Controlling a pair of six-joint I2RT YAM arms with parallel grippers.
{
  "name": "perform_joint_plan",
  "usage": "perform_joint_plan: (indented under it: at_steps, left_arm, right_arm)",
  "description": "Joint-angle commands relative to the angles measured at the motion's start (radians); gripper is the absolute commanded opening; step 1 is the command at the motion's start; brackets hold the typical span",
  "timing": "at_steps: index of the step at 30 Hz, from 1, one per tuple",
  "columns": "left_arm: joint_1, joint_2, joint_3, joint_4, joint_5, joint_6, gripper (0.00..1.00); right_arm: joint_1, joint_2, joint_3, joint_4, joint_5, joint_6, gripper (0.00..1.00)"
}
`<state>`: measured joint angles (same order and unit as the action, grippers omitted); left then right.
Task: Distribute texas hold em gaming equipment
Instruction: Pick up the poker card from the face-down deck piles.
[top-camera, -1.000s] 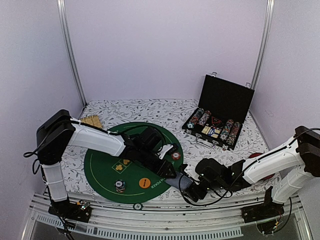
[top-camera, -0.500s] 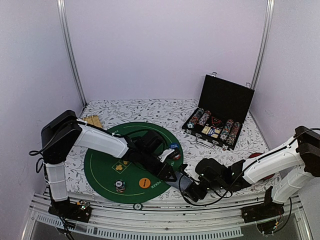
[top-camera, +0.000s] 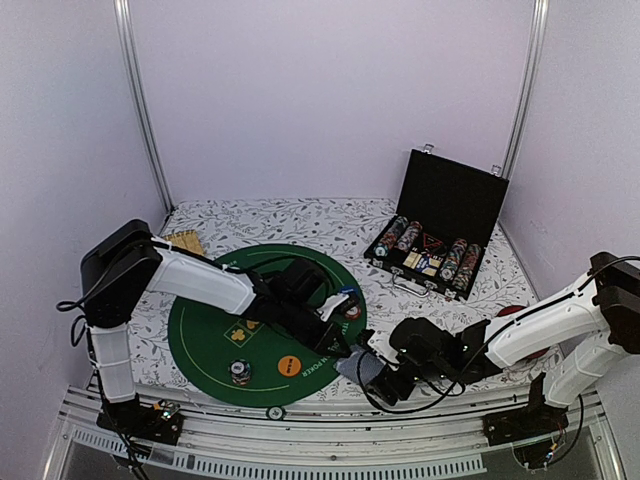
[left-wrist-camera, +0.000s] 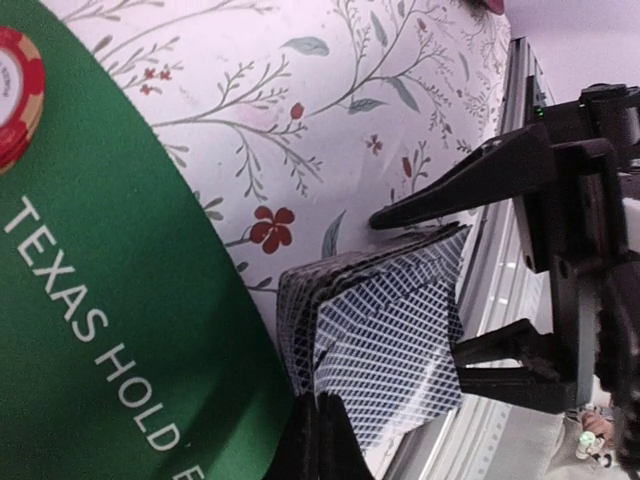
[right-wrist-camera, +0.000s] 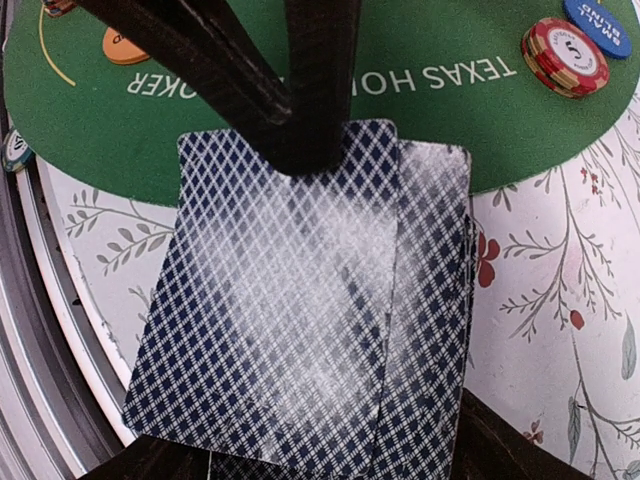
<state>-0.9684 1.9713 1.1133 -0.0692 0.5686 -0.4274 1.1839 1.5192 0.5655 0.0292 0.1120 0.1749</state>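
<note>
Blue-grey diamond-backed playing cards (right-wrist-camera: 430, 300) are resting in the right gripper's (left-wrist-camera: 470, 270) wide jaws, four o'clock off the round green felt mat (top-camera: 200, 340). The left gripper (right-wrist-camera: 305, 150) is pinching the top card (right-wrist-camera: 270, 290), likely needing a clean slide-off.

White capitals reading "TEXAS HOLD' E", cut off by the frame edge, are printed along the rim of the round green felt mat (left-wrist-camera: 60, 380), are seen upside down as "TEXAS HO" in the right wrist view, and "BLIND" is read on the small round blue chip (right-wrist-camera: 597, 12).
</note>
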Motion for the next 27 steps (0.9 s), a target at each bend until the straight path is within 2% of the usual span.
perform_joint_plan:
  at_steps: [1,5,11,17,21,27]
  left_arm:
    - [0.007,-0.058,-0.01,0.035,0.018,0.008,0.0]
    - [0.016,-0.064,-0.021,0.041,-0.001,0.031,0.0]
    - [0.037,-0.047,-0.041,0.071,0.009,0.03,0.0]
    - [0.037,-0.019,-0.032,0.1,0.021,0.009,0.02]
    - [0.037,-0.015,-0.033,0.11,0.027,0.006,0.09]
    - [0.037,-0.014,-0.024,0.08,0.0,0.027,0.29]
  right_arm:
    - [0.002,-0.012,0.021,-0.012,0.013,0.003,0.81]
    - [0.002,-0.008,0.027,-0.021,0.012,0.004,0.83]
    - [0.0,-0.02,0.047,-0.058,0.009,0.017,0.93]
    - [0.001,-0.002,0.06,-0.07,0.002,0.017,0.96]
    - [0.0,0.041,0.09,-0.099,0.001,0.02,0.96]
    - [0.001,0.04,0.091,-0.1,-0.003,0.028,0.96]
